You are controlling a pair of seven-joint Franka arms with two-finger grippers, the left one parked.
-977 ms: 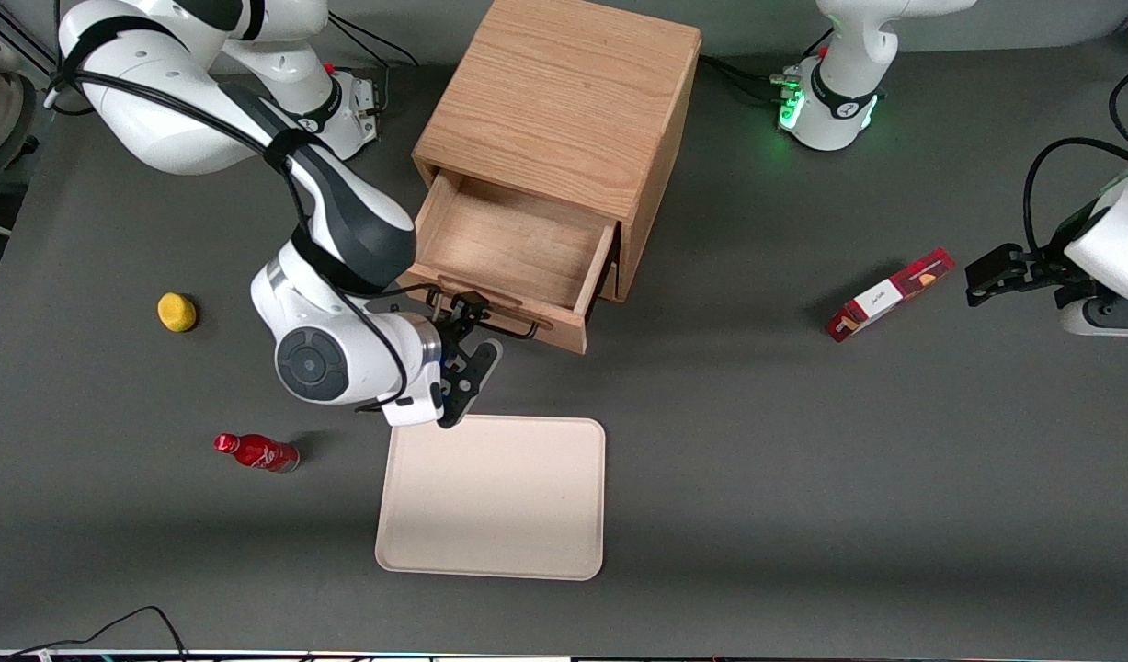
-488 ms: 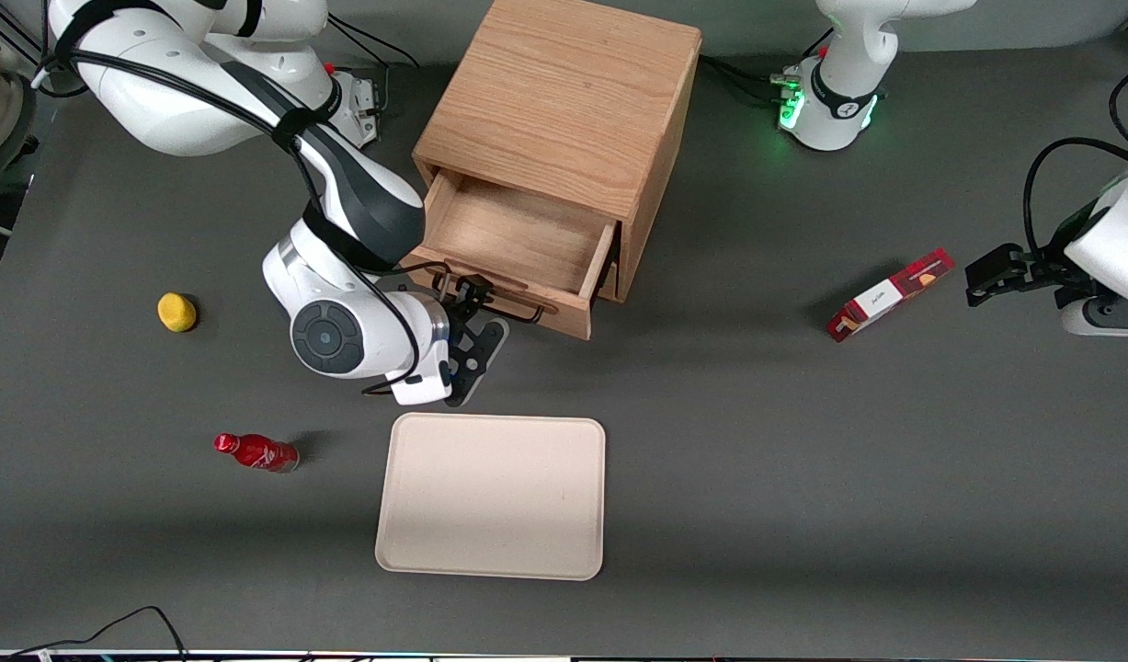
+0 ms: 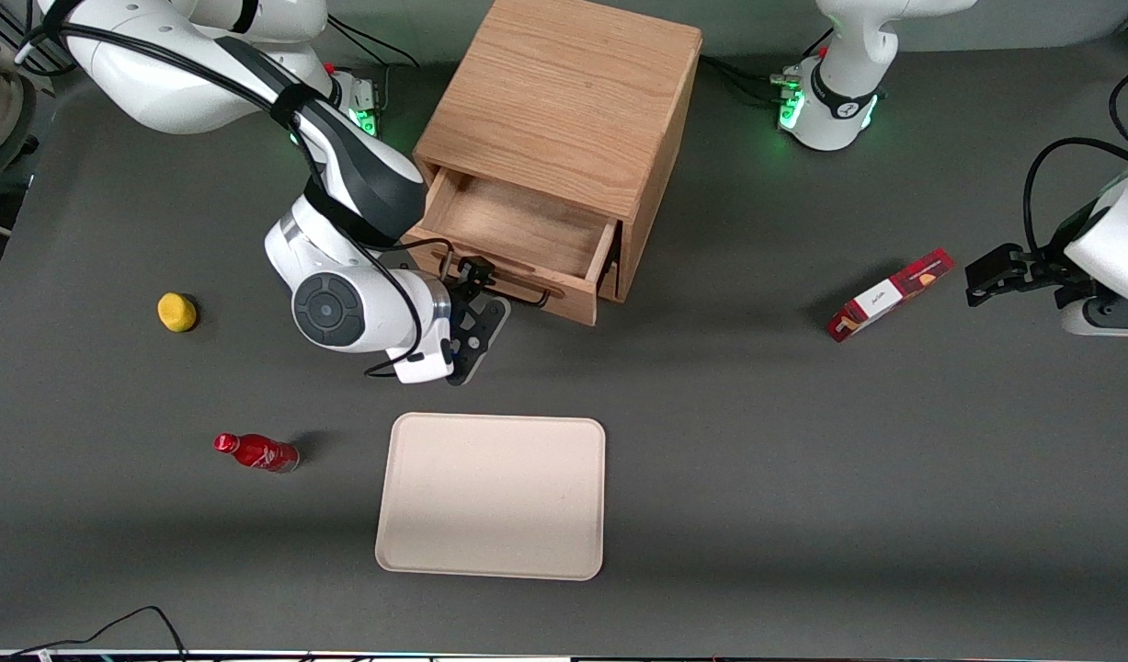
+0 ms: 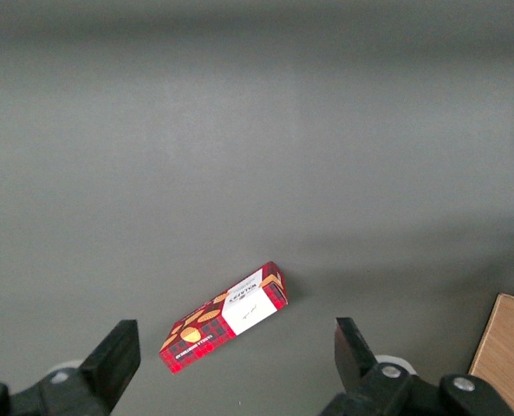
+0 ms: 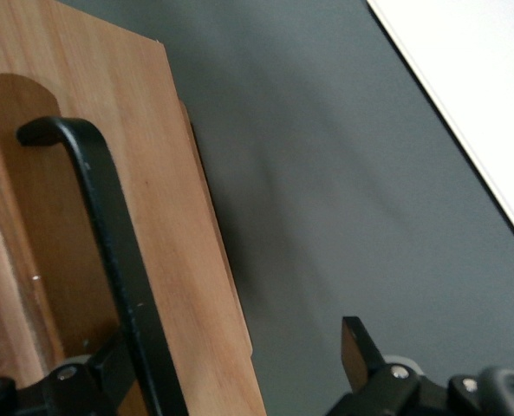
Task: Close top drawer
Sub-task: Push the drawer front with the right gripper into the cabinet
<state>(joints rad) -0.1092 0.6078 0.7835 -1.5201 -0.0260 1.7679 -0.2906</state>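
The top drawer [image 3: 513,230] of the light oak cabinet [image 3: 564,101] stands partly open, its empty wooden box showing from above. Its front board [image 5: 152,217] carries a black wire handle [image 3: 529,291], which also shows in the right wrist view [image 5: 109,243]. My right gripper [image 3: 484,294] is open and sits against the drawer front at the handle's end nearest the working arm. In the wrist view the gripper [image 5: 235,364] has one finger [image 5: 109,373] by the handle and the other finger [image 5: 358,351] over the grey table, with the edge of the front board between them. The lower drawer is hidden.
A cream tray [image 3: 492,496] lies nearer the front camera than the cabinet; its edge shows in the right wrist view [image 5: 473,87]. A red bottle [image 3: 256,451] and a yellow object [image 3: 176,312] lie toward the working arm's end. A red box [image 3: 890,294] lies toward the parked arm's end.
The top drawer has slid farther into the cabinet. My right gripper and wrist have moved with its front toward the cabinet, away from the tray.
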